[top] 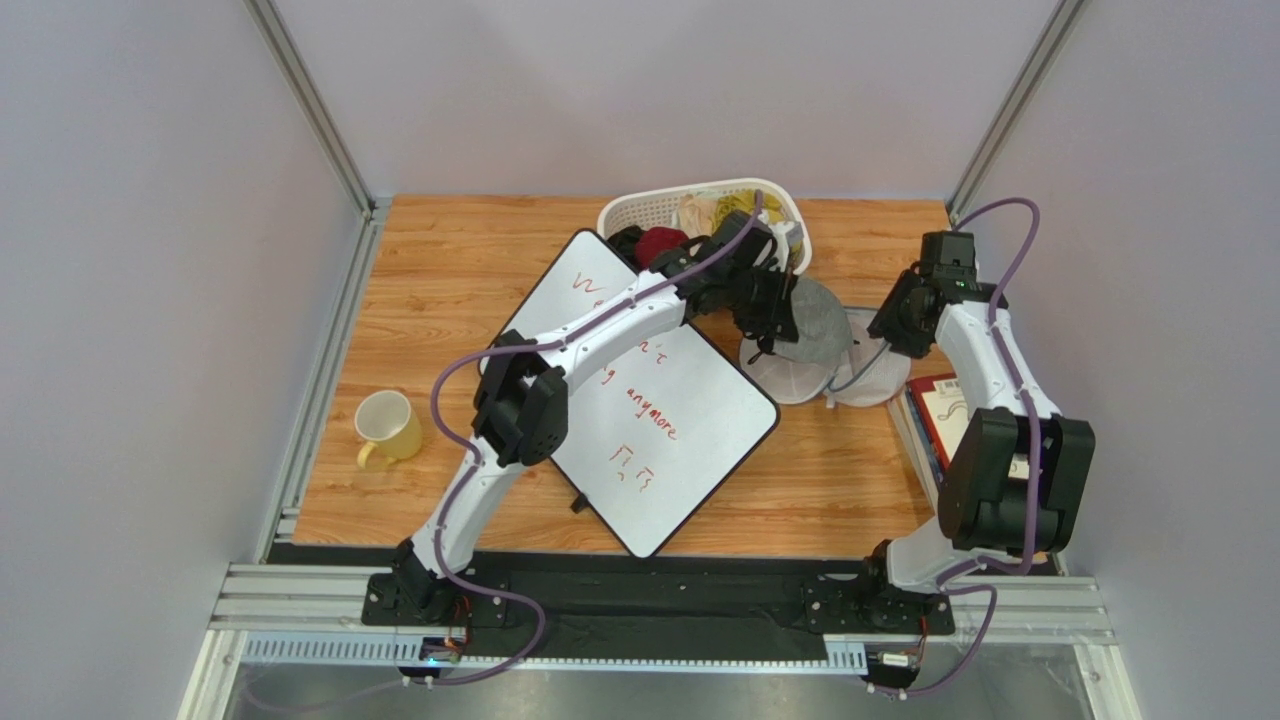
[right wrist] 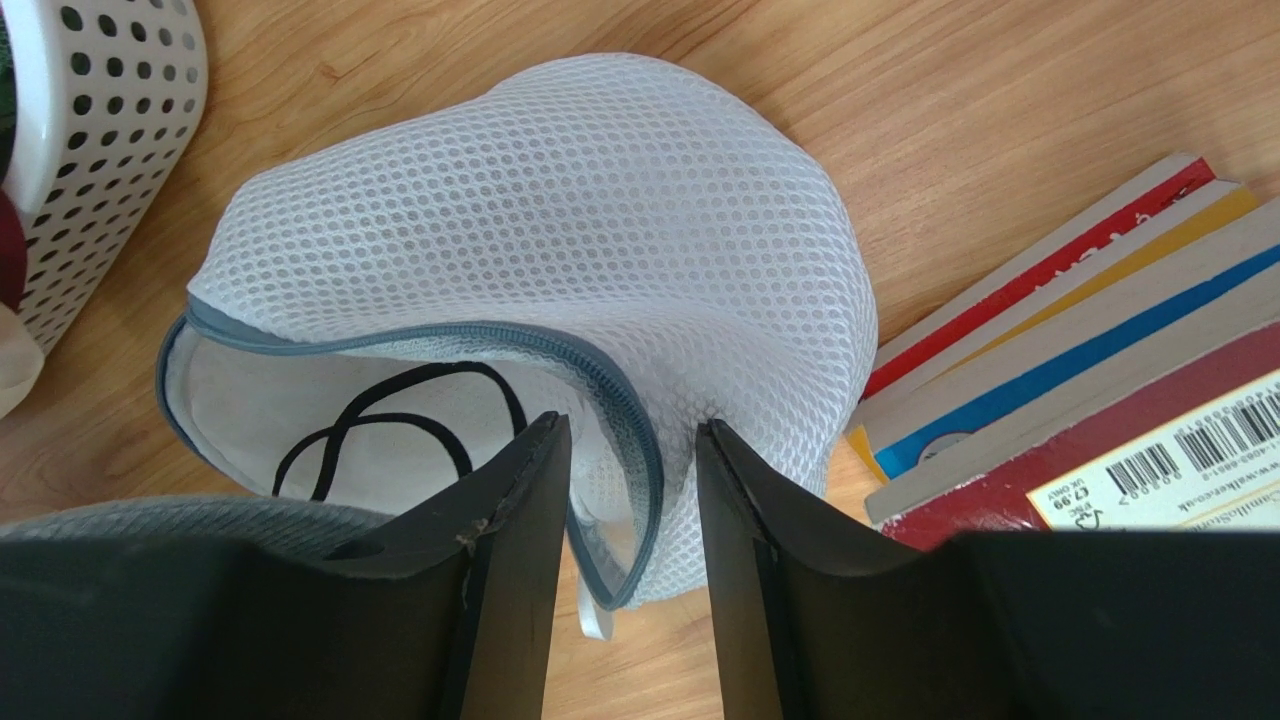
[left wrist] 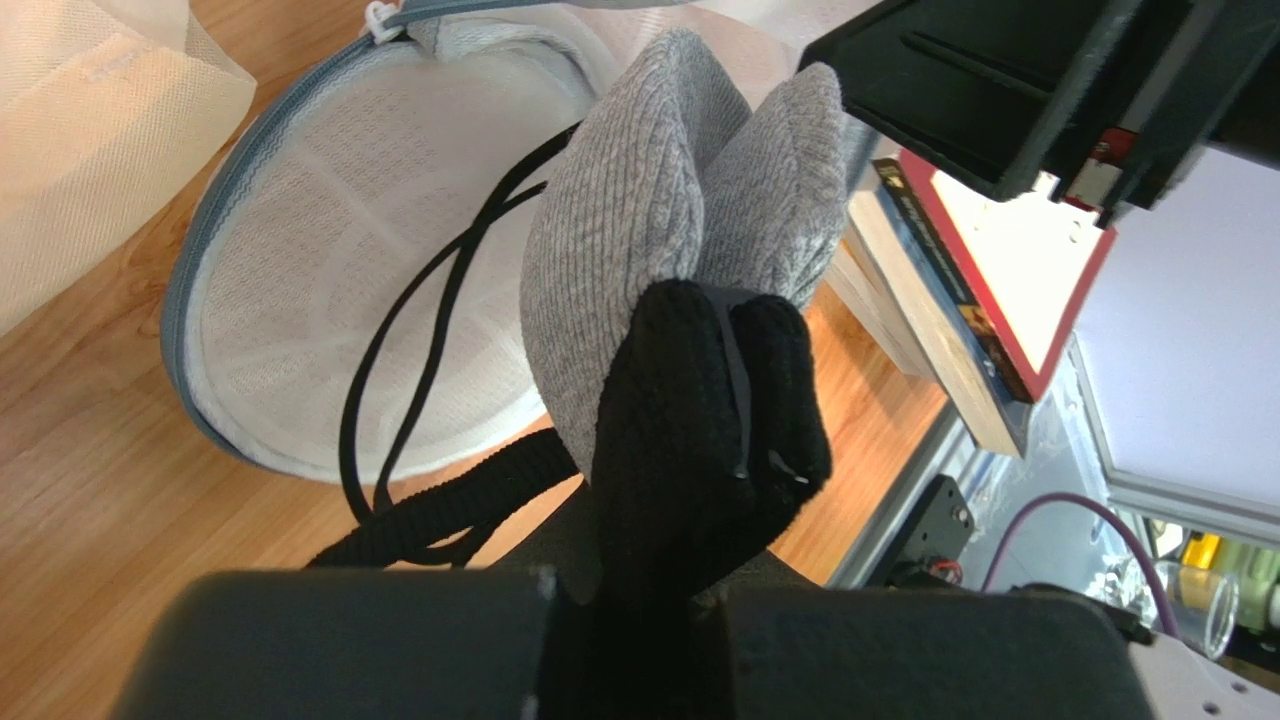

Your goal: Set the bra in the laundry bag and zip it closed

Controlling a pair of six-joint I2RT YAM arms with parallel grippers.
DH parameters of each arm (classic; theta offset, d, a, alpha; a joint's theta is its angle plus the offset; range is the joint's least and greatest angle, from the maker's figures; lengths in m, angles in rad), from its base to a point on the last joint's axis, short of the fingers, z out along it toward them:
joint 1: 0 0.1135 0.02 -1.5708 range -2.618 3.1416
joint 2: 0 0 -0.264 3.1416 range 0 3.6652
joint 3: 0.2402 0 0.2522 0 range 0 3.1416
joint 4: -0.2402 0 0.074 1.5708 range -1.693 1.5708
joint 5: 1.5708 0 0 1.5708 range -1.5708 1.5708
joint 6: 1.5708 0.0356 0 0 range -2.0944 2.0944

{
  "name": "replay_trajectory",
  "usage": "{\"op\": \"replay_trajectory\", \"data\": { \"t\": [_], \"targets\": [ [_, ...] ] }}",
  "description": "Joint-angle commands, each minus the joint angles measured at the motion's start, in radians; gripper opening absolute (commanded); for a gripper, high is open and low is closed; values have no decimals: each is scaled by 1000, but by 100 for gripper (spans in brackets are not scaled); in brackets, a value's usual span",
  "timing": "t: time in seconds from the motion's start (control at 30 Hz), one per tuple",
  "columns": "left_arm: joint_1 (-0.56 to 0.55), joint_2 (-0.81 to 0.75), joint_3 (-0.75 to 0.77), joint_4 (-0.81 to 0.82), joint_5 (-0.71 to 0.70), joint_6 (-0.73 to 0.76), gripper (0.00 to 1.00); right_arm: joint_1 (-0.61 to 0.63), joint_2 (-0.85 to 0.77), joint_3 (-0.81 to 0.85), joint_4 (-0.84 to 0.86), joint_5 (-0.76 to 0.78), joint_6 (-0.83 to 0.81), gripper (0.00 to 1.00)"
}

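Lowering the bra [left wrist: 661, 225] straight down should work best: the left gripper [top: 769, 318] clamps it just above the bag [right wrist: 571, 225], straps inside. The right gripper [right wrist: 631, 435] straddles the bag's rim; it isn't gripping yet.

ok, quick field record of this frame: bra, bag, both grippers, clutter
bra: grey cups, pinched in left gripper, held at the bag mouth
straps: lying inside the bag
laundry bag: unzipped, mouth open, beside the books
right gripper: jaws astride the zipper rim, not yet pinching it
zip: not closed
nearby: basket, whiteboard, mug
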State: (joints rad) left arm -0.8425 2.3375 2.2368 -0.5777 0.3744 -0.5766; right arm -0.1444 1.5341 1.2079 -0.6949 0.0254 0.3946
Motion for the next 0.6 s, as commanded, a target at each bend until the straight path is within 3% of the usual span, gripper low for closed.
{"op": "replay_trajectory", "data": {
  "t": [0.0, 0.23, 0.37, 0.57],
  "targets": [
    [-10, 25, 53, 76, -14, -31, 0, 9, 17, 18, 58, 16, -16, 40],
    [-24, 86, 92, 113, -19, -62, 0, 25, 1, 25, 25, -10, -11, 5],
    [-30, 112, 93, 163, -26, -92, 0, 28, -38, 25, -2, -105, -4, 0],
    [-50, 151, 98, 214, -12, -117, 0, 28, -58, 50, -22, -191, 7, 0]
  ]
}}
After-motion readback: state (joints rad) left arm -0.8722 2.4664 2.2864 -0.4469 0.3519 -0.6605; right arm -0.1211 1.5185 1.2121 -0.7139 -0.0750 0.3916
